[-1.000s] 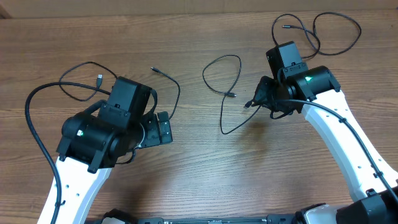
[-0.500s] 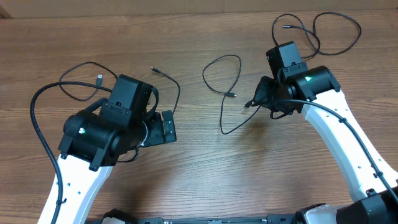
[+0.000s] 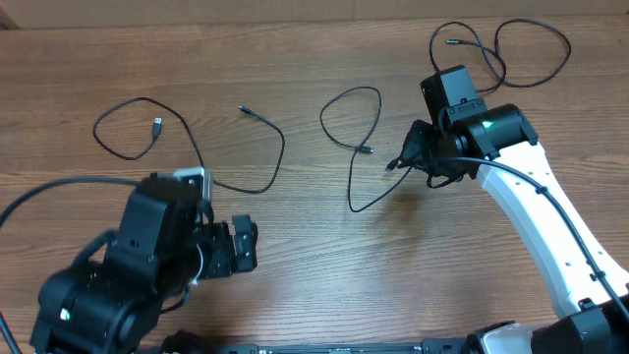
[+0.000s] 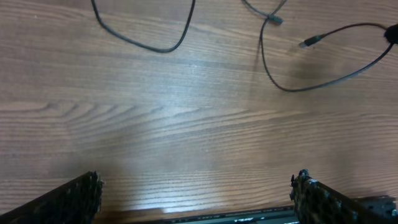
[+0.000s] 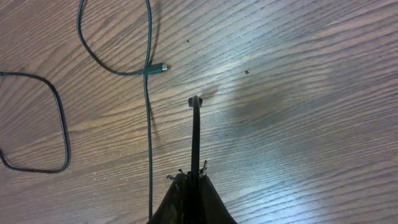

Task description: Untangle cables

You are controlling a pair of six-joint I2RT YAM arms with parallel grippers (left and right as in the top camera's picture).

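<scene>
brown wood-grain table point(image 3: 324, 280) fills view. three black cables, apart: left cable point(image 3: 282, 147), middle cable point(image 3: 379, 108), far-right cable point(image 3: 569, 49). two grippers: left gripper point(image 3: 243, 246) spread wide, empty; right gripper point(image 3: 401, 163) pinching middle cable's end.

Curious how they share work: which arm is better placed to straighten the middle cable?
Probably the right arm: its jaws are shut on one end of the middle cable, while the left arm hangs back, jaws open over bare wood.
</scene>
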